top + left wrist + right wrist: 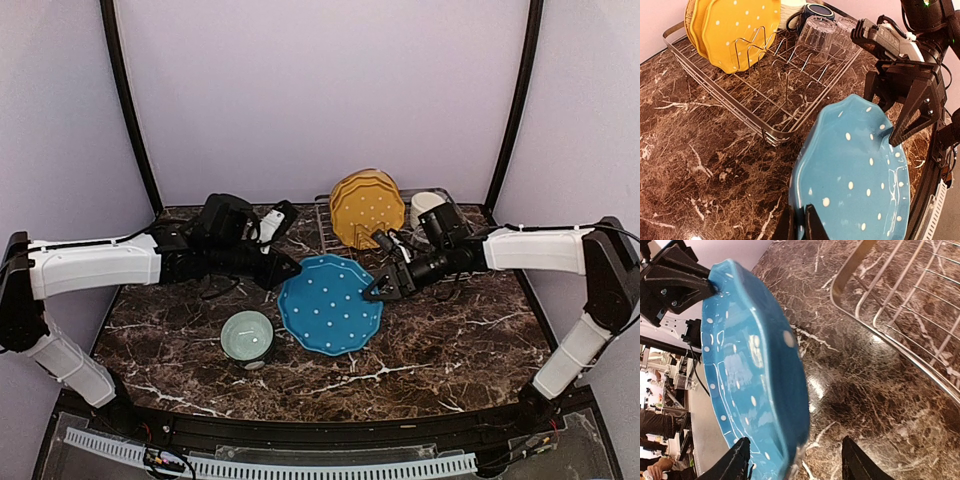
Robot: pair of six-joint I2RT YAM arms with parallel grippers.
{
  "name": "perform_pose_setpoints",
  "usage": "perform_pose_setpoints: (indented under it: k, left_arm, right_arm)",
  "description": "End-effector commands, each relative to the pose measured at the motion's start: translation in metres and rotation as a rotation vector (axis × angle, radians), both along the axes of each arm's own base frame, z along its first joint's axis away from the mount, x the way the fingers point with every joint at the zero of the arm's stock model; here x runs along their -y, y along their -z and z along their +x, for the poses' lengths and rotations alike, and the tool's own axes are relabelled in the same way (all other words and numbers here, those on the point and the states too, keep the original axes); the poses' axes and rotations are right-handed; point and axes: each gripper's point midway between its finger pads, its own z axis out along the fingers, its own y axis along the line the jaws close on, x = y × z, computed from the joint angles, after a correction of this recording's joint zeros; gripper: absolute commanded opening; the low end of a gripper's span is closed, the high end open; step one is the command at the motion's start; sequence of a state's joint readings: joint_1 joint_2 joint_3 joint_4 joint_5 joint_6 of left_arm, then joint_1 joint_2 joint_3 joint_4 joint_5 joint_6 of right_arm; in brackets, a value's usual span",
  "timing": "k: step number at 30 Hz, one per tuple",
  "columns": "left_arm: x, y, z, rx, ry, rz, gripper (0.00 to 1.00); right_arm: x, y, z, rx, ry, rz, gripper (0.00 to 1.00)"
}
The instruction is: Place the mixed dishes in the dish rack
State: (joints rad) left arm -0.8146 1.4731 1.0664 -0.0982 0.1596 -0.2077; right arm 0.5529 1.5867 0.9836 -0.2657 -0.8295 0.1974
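The blue dotted plate [330,305] is tilted up over the marble table, in front of the silver dish rack [335,228]. My left gripper [283,270] is shut on the plate's upper left rim; its fingers [812,225] pinch the edge of the plate [855,170]. My right gripper [385,288] is open, its jaws straddling the plate's right edge [755,365] and closing on it. The yellow dotted plate [368,208] stands in the rack [765,100] with another plate behind it. The clear tumbler [812,35], navy mug [816,10] and cream mug [425,205] sit at the rack's far end. The mint-green bowl [247,335] is on the table.
The rack's near slots [790,95] hold only bare prongs. The rack's rim [865,305] lies just right of the plate in the right wrist view. The table's raised front edge [300,425] runs along the near side.
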Motion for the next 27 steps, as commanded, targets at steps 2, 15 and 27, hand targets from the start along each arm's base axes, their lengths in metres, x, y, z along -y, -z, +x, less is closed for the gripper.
perform_pose_setpoints:
  k: [2,15,27]
  left_arm:
    - [0.014,-0.059,0.002,0.099,0.021,-0.193,0.01]
    - [0.007,-0.053,0.001,0.113,0.006,-0.182,0.01]
    - [-0.004,-0.042,0.0,0.141,-0.012,-0.122,0.05]
  right_arm:
    - [-0.025,-0.012,-0.004,-0.017,-0.065,0.109,0.54]
    - [-0.033,-0.017,-0.006,-0.033,-0.097,0.176,0.13]
    - [-0.019,-0.062,0.014,0.154,-0.06,0.187,0.0]
